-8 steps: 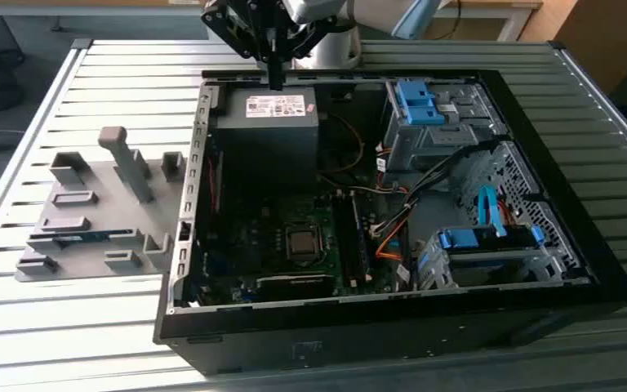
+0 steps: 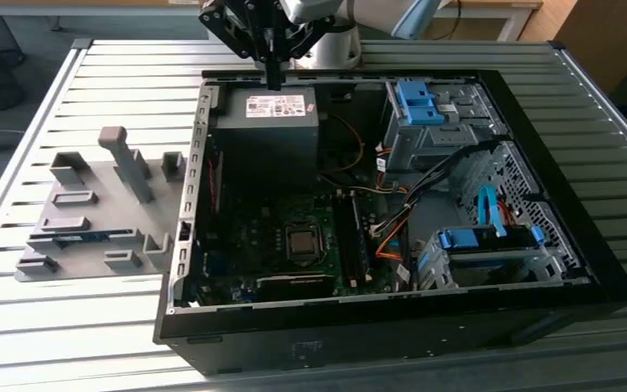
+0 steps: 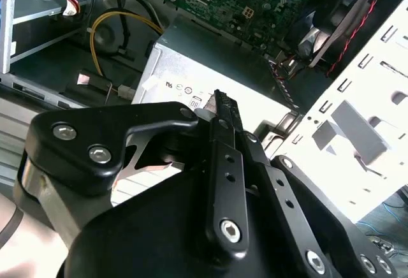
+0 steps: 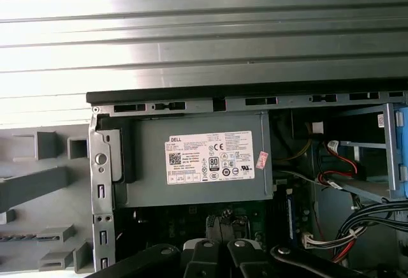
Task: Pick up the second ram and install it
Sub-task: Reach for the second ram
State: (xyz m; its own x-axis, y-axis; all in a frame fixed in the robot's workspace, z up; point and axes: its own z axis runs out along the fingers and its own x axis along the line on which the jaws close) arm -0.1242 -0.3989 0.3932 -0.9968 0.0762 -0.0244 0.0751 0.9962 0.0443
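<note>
The ram [image 2: 71, 238] lies at the left middle of the exterior view. It sits flat in a groove of the grey tray [image 2: 85, 175], in front of the tall post [image 2: 128, 163] and outside the case [image 2: 575, 269]. Only a slim blue-green strip of it shows above the grey plastic, long and narrow. Its chips and contacts cannot be made out.

I judge it to be light and stiff, but fragile. A thin board like this should not be bent or twisted, and its contact edge and chips are best left untouched. The safest hold would be across the two flat faces near the middle of the upper long edge, so that it hangs level and cannot swing. The faces are smooth, so a firm, square pinch would be needed.

The hand [image 2: 274, 77] is at the top centre of the exterior view, well apart from the ram. It hangs over the far rim of the case, above the power supply [image 2: 270, 122]. In the second wrist view the hand [image 3: 220, 99] has its fingers [image 3: 224, 163] drawn together with nothing between them, and the power supply's pale top lies beneath.

The motherboard [image 2: 281, 237] with its long black slots [image 2: 346, 229] lies in the lower middle of the case. The case rests on the ribbed metal desk [image 2: 30, 327].
</note>
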